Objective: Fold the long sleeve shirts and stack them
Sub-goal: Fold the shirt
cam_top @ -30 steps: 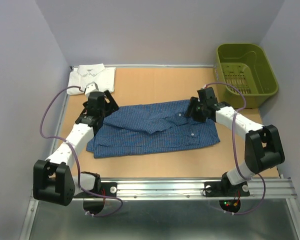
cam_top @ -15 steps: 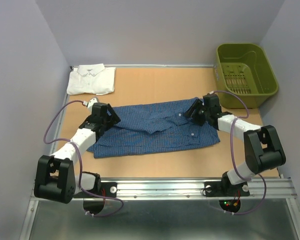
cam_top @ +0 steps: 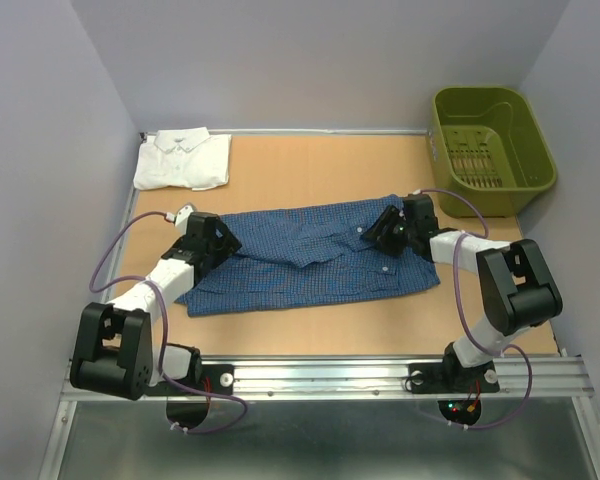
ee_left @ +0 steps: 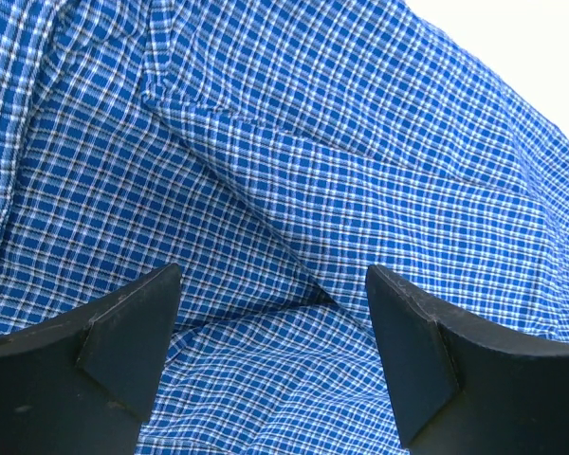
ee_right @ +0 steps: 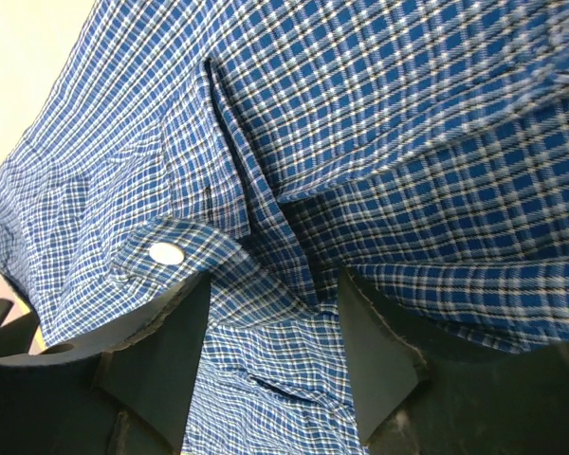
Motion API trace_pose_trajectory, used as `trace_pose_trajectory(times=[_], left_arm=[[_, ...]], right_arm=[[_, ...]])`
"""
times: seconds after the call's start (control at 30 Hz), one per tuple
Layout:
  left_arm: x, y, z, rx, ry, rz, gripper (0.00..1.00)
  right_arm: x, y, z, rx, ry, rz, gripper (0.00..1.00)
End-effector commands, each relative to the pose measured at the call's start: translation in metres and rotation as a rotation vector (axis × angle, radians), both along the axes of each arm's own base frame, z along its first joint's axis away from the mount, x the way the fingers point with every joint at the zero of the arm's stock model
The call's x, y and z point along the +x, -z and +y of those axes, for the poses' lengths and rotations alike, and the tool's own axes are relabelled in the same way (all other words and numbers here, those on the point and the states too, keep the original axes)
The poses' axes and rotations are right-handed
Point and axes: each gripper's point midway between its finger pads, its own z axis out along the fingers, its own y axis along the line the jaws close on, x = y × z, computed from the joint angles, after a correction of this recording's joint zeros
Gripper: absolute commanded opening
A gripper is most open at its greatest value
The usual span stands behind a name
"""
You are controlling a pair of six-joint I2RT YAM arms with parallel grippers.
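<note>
Starting from the near edge: the blue checked shirt (cam_top: 310,265) lies spread flat across the middle of the table (cam_top: 310,170), collar end toward 9 o'clock, already partly folded, with loose ridges running through it

The left gripper (cam_top: 212,240) is down at the shirt's 9 o'clock end. On its wrist view the jaws are spread wide with nothing between them, just wrinkled cloth underneath. The right gripper (cam_top: 388,228) is at roughly 2 o'clock on the shirt, near the cuffs. Its jaws are about half open, straddling a raised fold beside a buttoned cuff or placket. The cloth shows in the gap, but I don't see it pinched

Handling-wise I'd guess it's thin woven cotton: light, floppy, not slippery, nothing to break. It'll sag and drag if lifted from one point, so my take is to grab both ends at once, by the doubled edges or seams, where a pinch gets a few layers rather than a single one

Further back, the white shirt (cam_top: 183,160) sits folded at 11 o'clock in the far left corner, collar up, well apart from the blue one. That looks like the spot to stack on

At 1 o'clock is the green basket (cam_top: 540,175). I can only see its slotted floor, no clothes in it
</note>
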Motion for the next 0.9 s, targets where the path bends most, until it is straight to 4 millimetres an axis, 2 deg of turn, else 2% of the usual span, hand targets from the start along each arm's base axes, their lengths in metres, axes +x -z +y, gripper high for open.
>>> trace_pose_trajectory(times=[0.0,0.07,0.1,0.17,0.2,0.23,0.27,0.53,0.8,0.87], left_arm=[[-0.001,0.009,0.005,0.003,-0.037,0.01,0.9],[-0.002,0.012,0.005,0.001,-0.041,0.02,0.9],[-0.003,0.014,0.006,0.003,-0.043,0.026,0.9],[-0.004,0.016,0.007,0.002,-0.05,0.034,0.9],[-0.004,0.017,0.008,0.003,-0.055,0.039,0.9],[-0.004,0.018,0.009,0.003,-0.06,0.041,0.9],[-0.006,0.019,0.01,0.004,-0.063,0.052,0.9],[-0.014,0.024,0.025,0.019,-0.098,0.102,0.9],[-0.016,0.019,0.028,0.033,-0.086,0.112,0.9],[-0.014,0.015,0.027,0.034,-0.076,0.105,0.9]], right_arm=[[0.005,-0.009,0.007,0.031,-0.046,-0.065,0.57],[0.006,-0.013,0.008,0.031,-0.051,-0.077,0.52],[0.007,-0.014,0.008,0.025,-0.056,-0.085,0.42],[0.01,-0.02,0.008,0.021,-0.064,-0.109,0.3],[0.011,-0.022,0.007,0.013,-0.07,-0.117,0.16],[0.013,-0.025,0.007,0.011,-0.071,-0.13,0.11],[0.016,-0.032,0.007,0.0,-0.077,-0.156,0.02],[0.032,-0.059,-0.014,-0.163,-0.079,-0.251,0.01],[0.05,-0.071,-0.024,-0.286,-0.116,-0.326,0.03],[0.055,-0.069,-0.026,-0.299,-0.112,-0.323,0.04]])
